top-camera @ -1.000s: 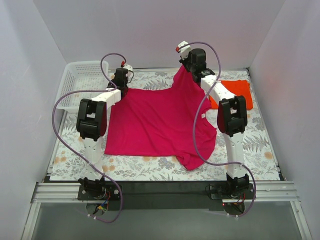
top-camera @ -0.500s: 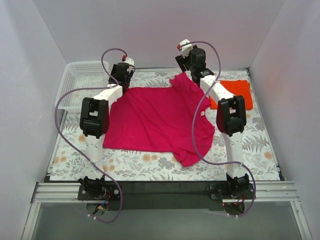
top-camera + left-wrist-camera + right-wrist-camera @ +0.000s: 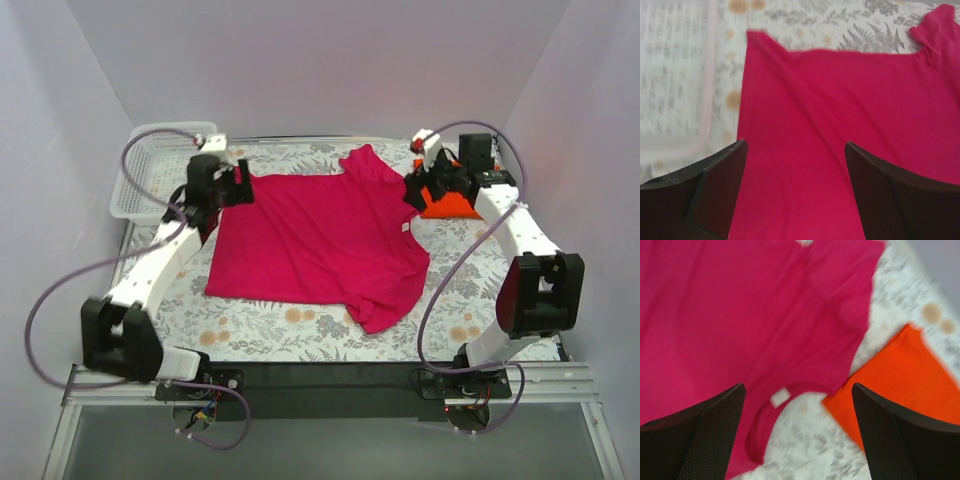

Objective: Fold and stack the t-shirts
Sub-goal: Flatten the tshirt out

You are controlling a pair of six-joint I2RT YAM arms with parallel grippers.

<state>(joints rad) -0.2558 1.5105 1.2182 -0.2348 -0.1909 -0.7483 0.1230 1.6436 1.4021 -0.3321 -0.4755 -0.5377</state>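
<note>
The magenta-pink t-shirt [image 3: 315,240] lies spread on the floral table, one sleeve bunched at the back [image 3: 365,160] and another at the front [image 3: 380,310]. My left gripper [image 3: 242,188] hovers open over the shirt's back left corner; in the left wrist view nothing but pink cloth [image 3: 840,125] shows between the fingers [image 3: 715,190]. My right gripper [image 3: 413,191] stands open above the neck edge, where the white label [image 3: 780,397] shows. The orange-red t-shirt [image 3: 455,205] [image 3: 905,375] lies folded at the back right, partly hidden by the right arm.
A white lattice basket [image 3: 150,165] [image 3: 675,75] sits at the back left, just beyond the pink shirt's corner. Grey walls close in the table on three sides. Purple cables loop from both arms. Floral cloth [image 3: 500,280] shows bare to the right and front.
Both grippers opened and let go of the pink shirt. Its raised back edge dropped flat. The left arm swung out left and the right arm out right, toward the orange shirt.
</note>
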